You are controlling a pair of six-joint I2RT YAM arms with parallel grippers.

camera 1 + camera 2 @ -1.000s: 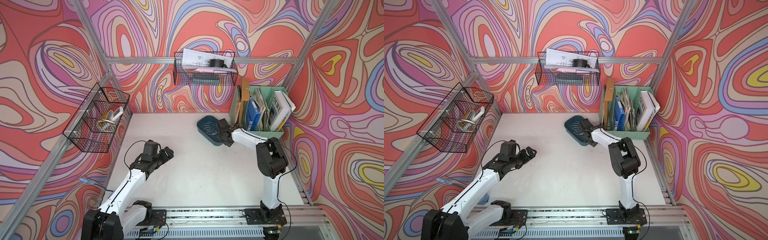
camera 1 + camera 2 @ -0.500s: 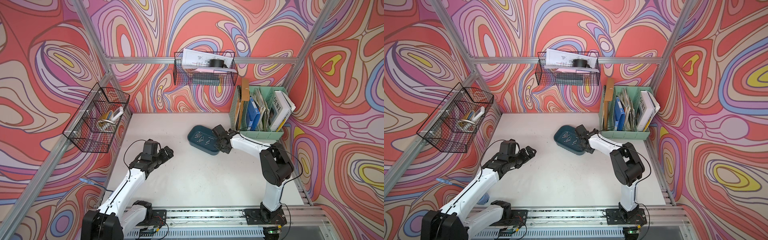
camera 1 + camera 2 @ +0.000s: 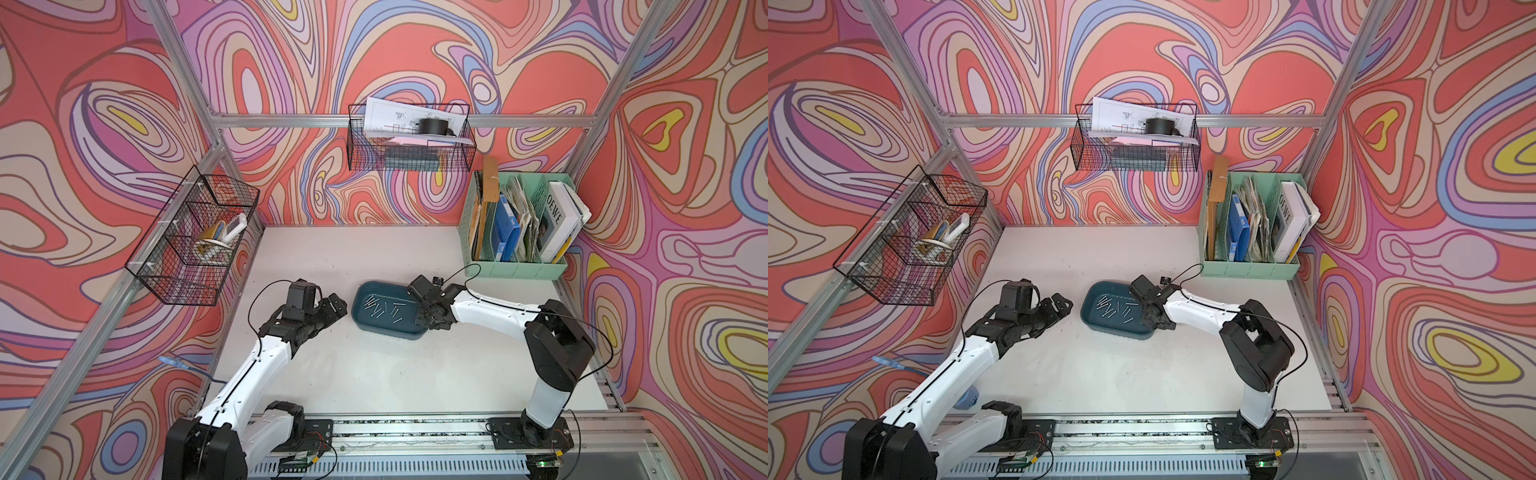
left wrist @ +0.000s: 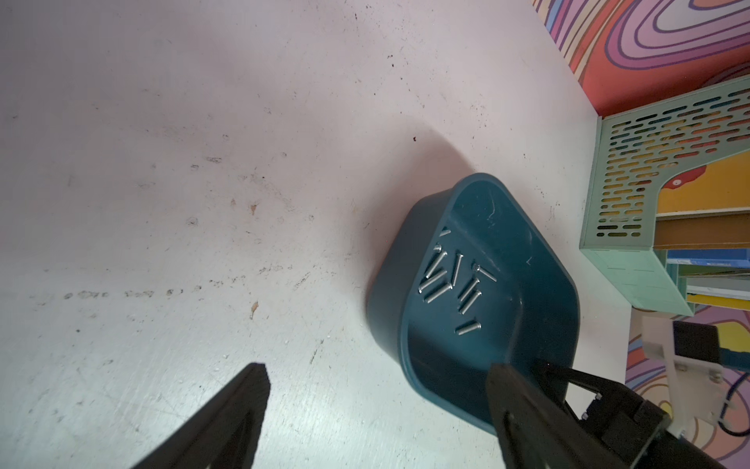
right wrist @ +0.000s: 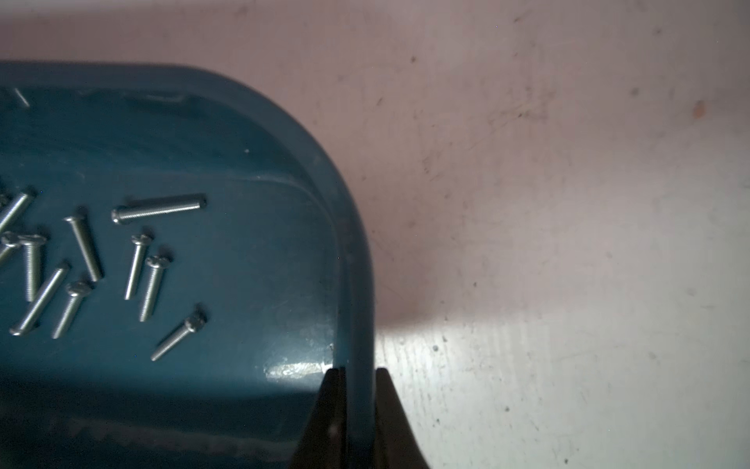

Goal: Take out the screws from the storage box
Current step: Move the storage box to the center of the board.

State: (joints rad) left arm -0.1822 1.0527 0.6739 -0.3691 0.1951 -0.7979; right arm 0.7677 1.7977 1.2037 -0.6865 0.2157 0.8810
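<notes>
We see the right end effector [image 5: 358, 375] pinching the raised rim of the storage box [image 3: 376, 329], with one finger inside the wall and one outside, at the end of the box nearest the right arm. The dark teal box sits near the middle of the white surface [image 3: 374, 374], between the two arms. It is in front of the mint green file organizer [image 3: 515, 269] and apart from it. We cannot tell whether the box lies flat or is slightly raised at the gripped end.

The screws [image 3: 384, 309] lie loose on the box floor, about ten of them. They are gathered toward the end away from the pinching fingers, and some cross or touch one another.

The left end effector [image 4: 379, 370] is spread wide and holds nothing. It hovers low over the surface, close beside the opposite end of the box. Its nearer finger does not touch the wall.
</notes>
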